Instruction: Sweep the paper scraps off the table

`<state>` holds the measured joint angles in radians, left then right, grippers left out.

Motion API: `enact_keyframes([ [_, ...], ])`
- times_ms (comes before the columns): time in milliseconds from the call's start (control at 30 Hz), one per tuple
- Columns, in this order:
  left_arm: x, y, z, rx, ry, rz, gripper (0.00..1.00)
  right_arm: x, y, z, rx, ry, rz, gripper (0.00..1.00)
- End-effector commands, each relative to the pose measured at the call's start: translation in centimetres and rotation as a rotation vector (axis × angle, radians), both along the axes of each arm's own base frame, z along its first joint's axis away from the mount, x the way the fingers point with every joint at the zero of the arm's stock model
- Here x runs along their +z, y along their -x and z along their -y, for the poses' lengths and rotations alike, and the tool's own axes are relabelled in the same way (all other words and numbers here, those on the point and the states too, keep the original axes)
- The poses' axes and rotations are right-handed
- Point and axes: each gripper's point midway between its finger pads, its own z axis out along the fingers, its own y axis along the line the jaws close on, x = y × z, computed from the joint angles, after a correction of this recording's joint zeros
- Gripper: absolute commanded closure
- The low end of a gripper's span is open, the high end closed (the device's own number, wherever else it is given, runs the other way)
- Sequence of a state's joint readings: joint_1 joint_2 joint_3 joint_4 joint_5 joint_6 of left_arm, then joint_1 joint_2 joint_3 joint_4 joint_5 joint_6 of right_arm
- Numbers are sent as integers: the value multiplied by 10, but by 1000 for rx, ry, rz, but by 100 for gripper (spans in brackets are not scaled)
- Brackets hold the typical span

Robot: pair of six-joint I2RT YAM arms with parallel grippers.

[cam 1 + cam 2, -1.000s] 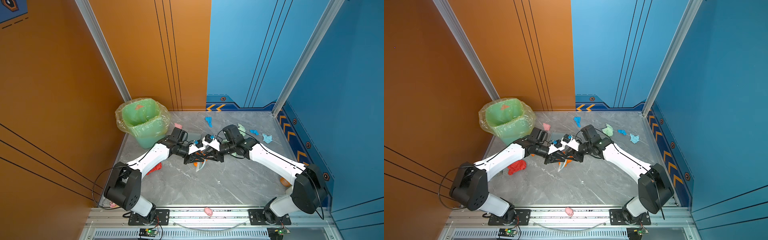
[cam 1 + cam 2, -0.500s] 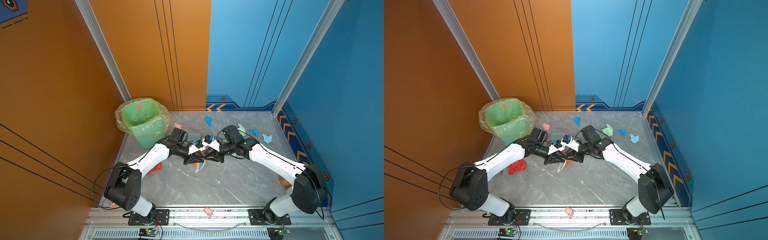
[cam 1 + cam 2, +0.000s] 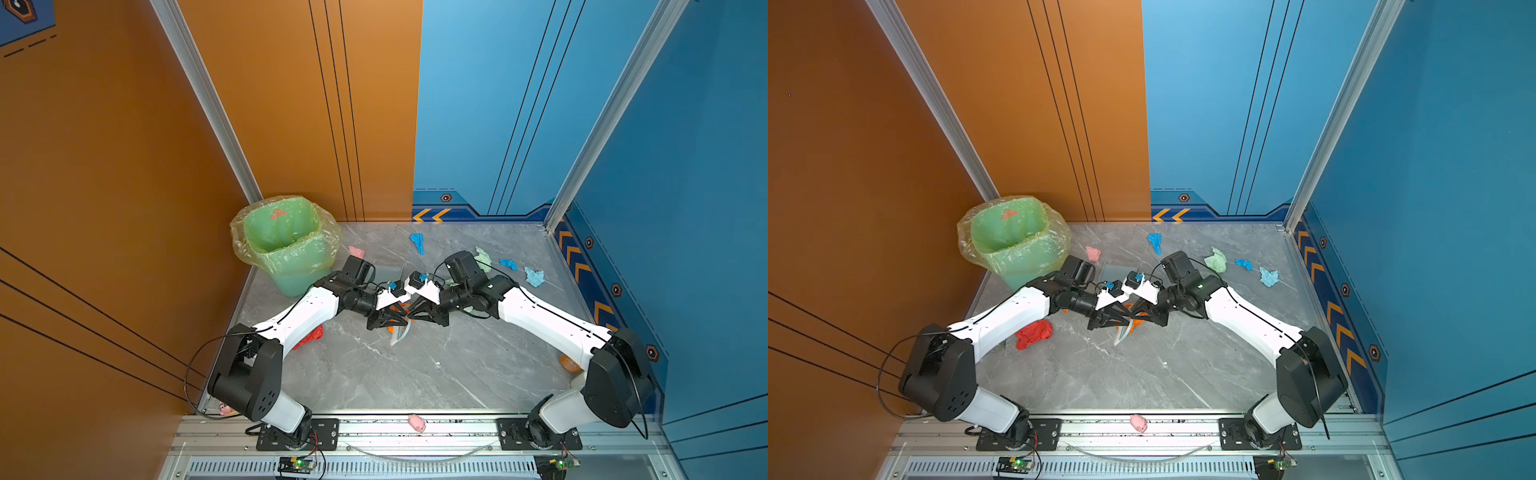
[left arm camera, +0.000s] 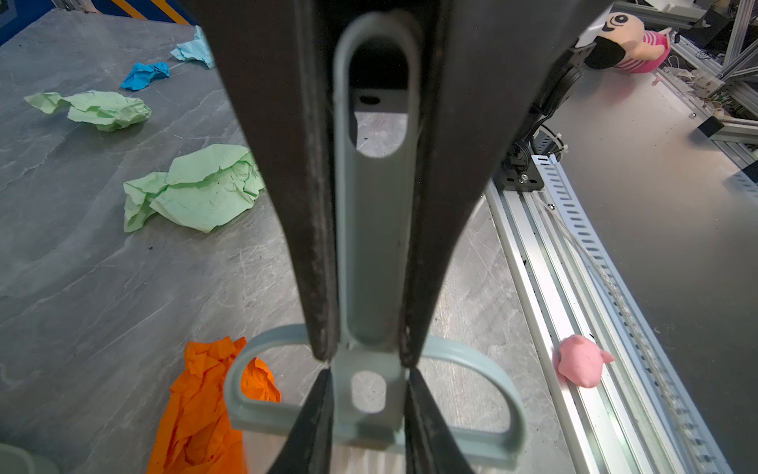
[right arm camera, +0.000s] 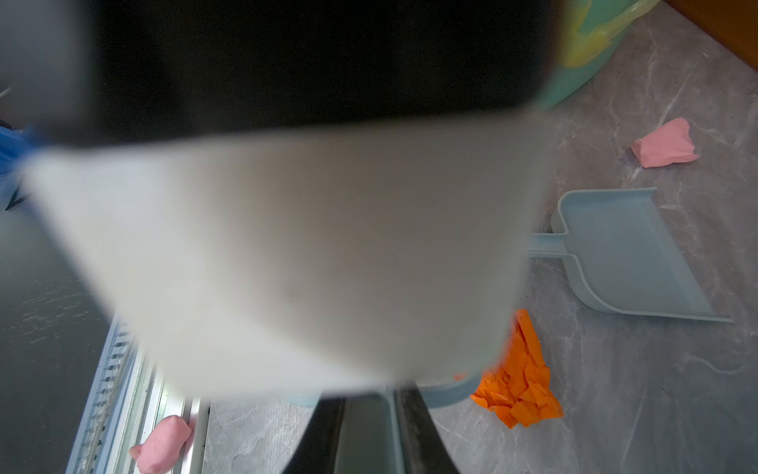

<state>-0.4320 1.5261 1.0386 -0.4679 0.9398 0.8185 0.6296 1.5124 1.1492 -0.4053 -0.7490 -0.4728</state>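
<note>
while the brush (image 4: 373, 246) is pinched from both ends, paper scraps (image 4: 197, 188) lie loose

your left gripper (image 4: 367, 357) and right gripper (image 4: 368, 375) are both clamped on the brush handle, over the middle of the table (image 3: 395, 374). an orange scrap (image 4: 205, 402) lies beside the brush head; others lie scattered about.

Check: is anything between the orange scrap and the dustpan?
Nothing visible: only bare table lies between the orange scrap and the dustpan. The brush, gripped by the left gripper and right gripper, is beside the scrap.
</note>
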Motion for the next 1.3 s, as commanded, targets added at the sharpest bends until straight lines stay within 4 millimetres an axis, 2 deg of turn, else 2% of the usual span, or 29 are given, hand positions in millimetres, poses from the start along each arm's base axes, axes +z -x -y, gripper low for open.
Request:
enact_keyframes([
  [0, 12, 1, 0, -6, 33, 1, 100, -11, 5, 1, 11, 51, -22, 81],
  [200, 11, 1, 0, -6, 30, 0, 100, -12, 5, 1, 12, 60, -23, 89],
  [333, 11, 0, 0, -5, 28, 2, 100, -13, 6, 0, 22, 68, -33, 100],
  [400, 10, -1, -1, -1, 25, 4, 100, -14, 6, 1, 23, 73, -31, 100],
  [500, 9, -2, -1, 2, 18, 5, 95, -13, 7, 0, 27, 68, -32, 100],
  [600, 7, -3, -2, 9, 7, 10, 80, -12, 7, 0, 26, 61, -30, 100],
  [667, 6, -3, -3, 16, -1, 14, 76, -11, 7, 0, 24, 59, -27, 100],
  [800, 2, -8, -6, 47, -27, 21, 55, -11, 7, 1, 19, 60, -29, 100],
  [833, 3, -13, -6, 69, -29, 34, 43, -10, 6, 1, 17, 60, -27, 100],
  [867, -5, -11, -8, 84, -40, 23, 1, -10, 7, 1, 17, 60, -28, 100],
  [1067, -7, -25, -17, 191, -34, 42, 2, -9, 5, 4, 3, 63, -17, 100],
  [1267, -16, -45, -37, 381, -109, 26, 2, 0, -1, 18, -47, 53, 8, 100],
])
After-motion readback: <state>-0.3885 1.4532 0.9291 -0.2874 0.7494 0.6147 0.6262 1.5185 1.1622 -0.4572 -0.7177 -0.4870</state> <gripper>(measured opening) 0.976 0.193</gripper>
